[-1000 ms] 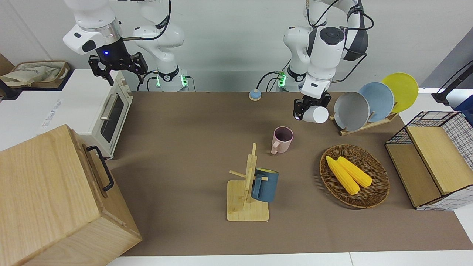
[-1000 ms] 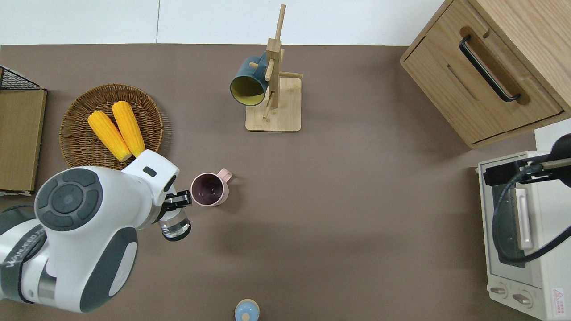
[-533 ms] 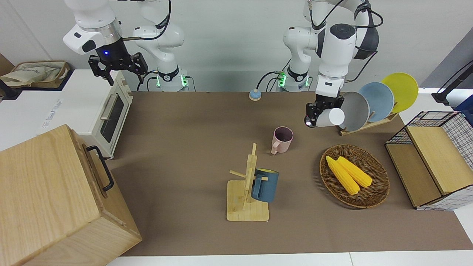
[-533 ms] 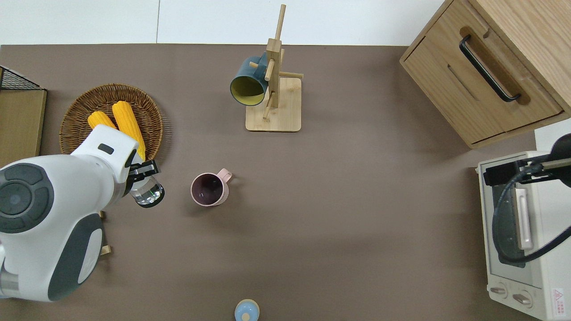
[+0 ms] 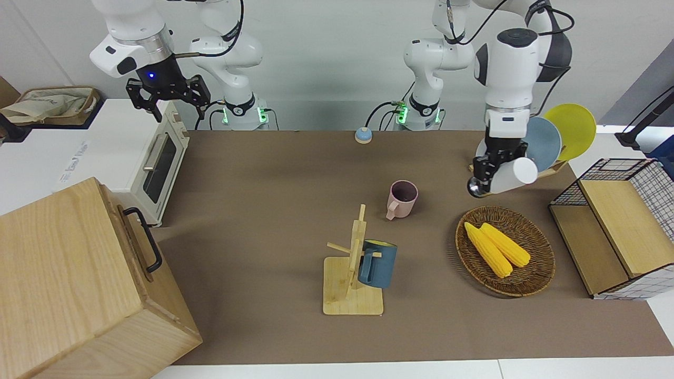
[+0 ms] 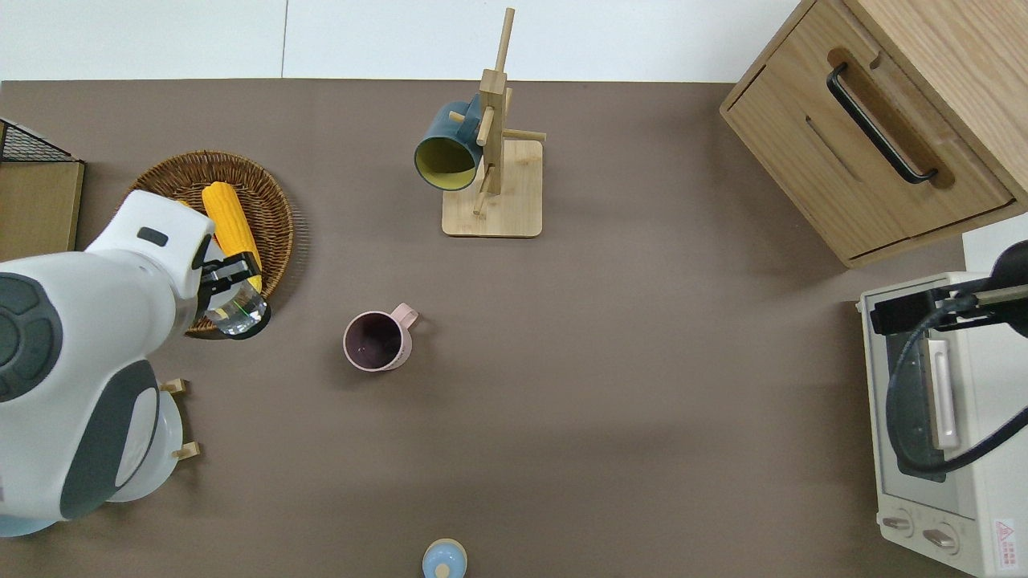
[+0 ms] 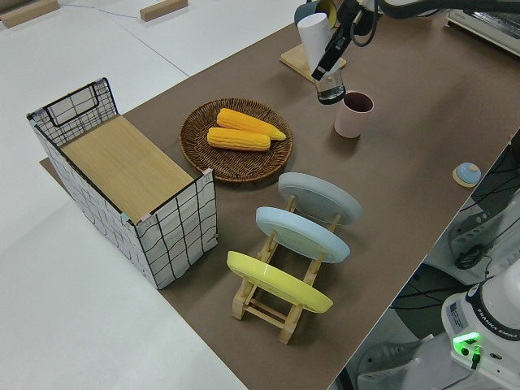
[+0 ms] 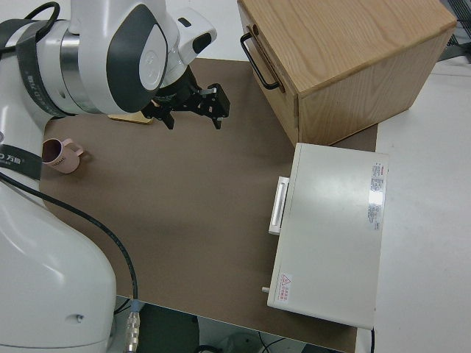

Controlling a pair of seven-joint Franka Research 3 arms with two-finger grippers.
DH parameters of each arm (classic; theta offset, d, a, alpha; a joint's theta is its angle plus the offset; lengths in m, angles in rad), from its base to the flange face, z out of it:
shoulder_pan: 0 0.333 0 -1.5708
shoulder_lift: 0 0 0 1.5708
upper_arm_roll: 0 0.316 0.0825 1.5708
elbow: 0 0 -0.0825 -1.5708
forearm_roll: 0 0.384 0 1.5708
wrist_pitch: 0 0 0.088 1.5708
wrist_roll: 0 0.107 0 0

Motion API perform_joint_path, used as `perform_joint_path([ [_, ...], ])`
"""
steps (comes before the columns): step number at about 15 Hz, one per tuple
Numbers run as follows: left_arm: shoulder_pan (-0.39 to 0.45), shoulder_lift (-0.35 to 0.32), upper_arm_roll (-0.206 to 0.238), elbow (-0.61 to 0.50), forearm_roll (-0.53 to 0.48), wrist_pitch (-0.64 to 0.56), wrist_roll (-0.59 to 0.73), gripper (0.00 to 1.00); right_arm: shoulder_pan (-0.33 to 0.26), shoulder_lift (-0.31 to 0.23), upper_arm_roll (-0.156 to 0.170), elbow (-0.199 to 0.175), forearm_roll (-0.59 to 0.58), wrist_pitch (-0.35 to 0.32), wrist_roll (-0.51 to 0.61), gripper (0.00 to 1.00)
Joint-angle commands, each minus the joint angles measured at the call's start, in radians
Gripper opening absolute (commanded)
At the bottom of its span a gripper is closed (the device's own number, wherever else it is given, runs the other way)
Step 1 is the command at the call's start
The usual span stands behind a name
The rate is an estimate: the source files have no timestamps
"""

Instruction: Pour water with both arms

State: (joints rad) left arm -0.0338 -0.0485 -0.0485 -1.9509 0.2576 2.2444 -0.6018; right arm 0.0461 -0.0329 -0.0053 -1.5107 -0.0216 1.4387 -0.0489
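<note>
Left claw grips a clear bottle with a white cap, tilted, over the wicker basket's rim (corn just under it). Pink mug stands on the tabletop, apart near the middle. Right claw parked, fingers spread.

Shells: left arm and right arm are glossy white, with rounded, bulbous jointed segments.
Joint caps: dark grey round discs with ring-shaped grooves sit on the joint ends.
Bands: dark grey collars wrap some links; one on the left arm carries white lettering.
Wrist: a brushed silver ring sits above the right gripper.
Grippers: black, angular, two-fingered; the left gripper is black too.
Lights: a small blue light glows on the right wrist; green lights glow at both bases.
Cables: black cables loop along the upper links and run out from the bases.
</note>
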Motion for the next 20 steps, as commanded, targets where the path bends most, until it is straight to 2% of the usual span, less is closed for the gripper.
perform_joint_path([
  [1,0.109,0.03,-0.01,0.052,0.054,0.072,0.055,0.0,0.0,-0.005,0.004,-0.006,-0.004,0.005,0.017,0.99],
  [3,0.153,0.041,-0.002,0.056,0.048,0.103,0.144,0.0,0.0,-0.007,0.004,-0.006,-0.004,0.005,0.017,0.99],
  [6,0.222,0.079,-0.001,0.125,0.02,0.109,0.261,0.0,0.0,-0.005,0.004,-0.008,-0.004,0.005,0.017,0.99],
  [10,0.281,0.102,0.001,0.208,-0.138,0.11,0.436,0.0,0.0,-0.005,0.004,-0.006,-0.004,0.005,0.017,0.99],
  [15,0.385,0.104,0.006,0.222,-0.305,0.127,0.695,0.0,0.0,-0.005,0.004,-0.006,-0.004,0.005,0.017,0.99],
  [20,0.414,0.159,0.079,0.271,-0.443,0.167,0.928,0.0,0.0,-0.005,0.004,-0.006,-0.004,0.005,0.017,0.99],
])
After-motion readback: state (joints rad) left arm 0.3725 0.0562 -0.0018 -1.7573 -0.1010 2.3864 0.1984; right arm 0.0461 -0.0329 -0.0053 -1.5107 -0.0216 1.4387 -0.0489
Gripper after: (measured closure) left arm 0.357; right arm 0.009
